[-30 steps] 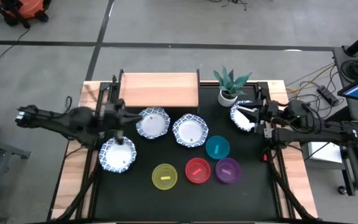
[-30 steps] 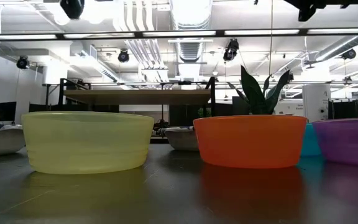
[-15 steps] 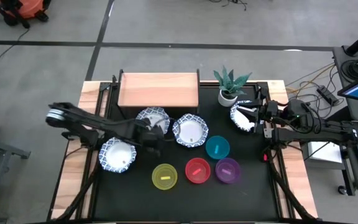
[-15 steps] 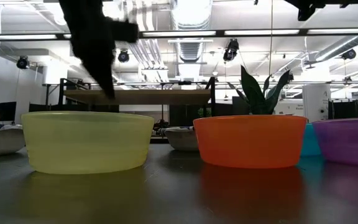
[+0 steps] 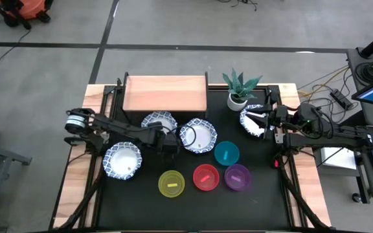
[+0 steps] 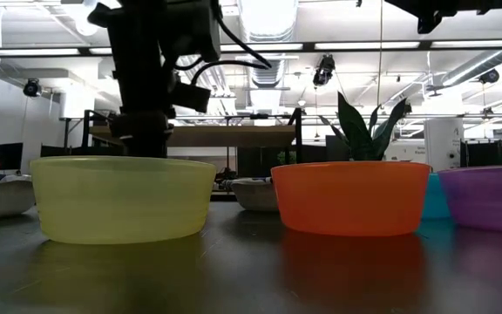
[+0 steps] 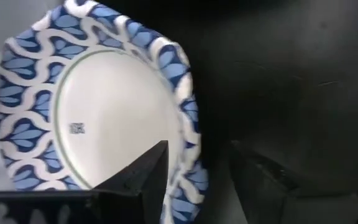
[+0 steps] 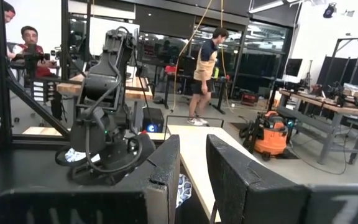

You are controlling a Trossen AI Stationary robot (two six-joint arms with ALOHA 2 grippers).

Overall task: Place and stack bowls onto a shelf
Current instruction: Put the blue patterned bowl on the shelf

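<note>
Four white bowls with blue rims are on the black table: near left (image 5: pixel 122 162), in front of the shelf (image 5: pixel 155 121), centre (image 5: pixel 198 136), and far right (image 5: pixel 250 123). The light-wood shelf (image 5: pixel 166 94) stands bare at the far edge. My left gripper (image 5: pixel 168 142) is open; its fingers stand either side of the near-right rim (image 7: pixel 188 134) of the bowl in front of the shelf, one over the inside, one outside. My right gripper (image 5: pixel 259 119) is empty above the far-right bowl. Teal (image 5: pixel 226 153), red (image 5: pixel 206 177), yellow (image 5: pixel 171 183) and purple (image 5: pixel 237 177) bowls sit near the front. My left gripper points down over the bowl's rim; I cannot tell whether a finger touches it. My right gripper has nothing between its two fingers, reaching in level from the table's right side.
A potted plant (image 5: pixel 238 97) stands just beyond the far-right bowl, to the right of the shelf. In the low view the yellow (image 6: pixel 122 199) and red (image 6: pixel 351 197) bowls fill the foreground. People stand in the room behind the table.
My left gripper has left the near-left white bowl and swung toward the table's right, coming down at the rim of the bowl in front of the shelf. The bowls have stayed where they were.
</note>
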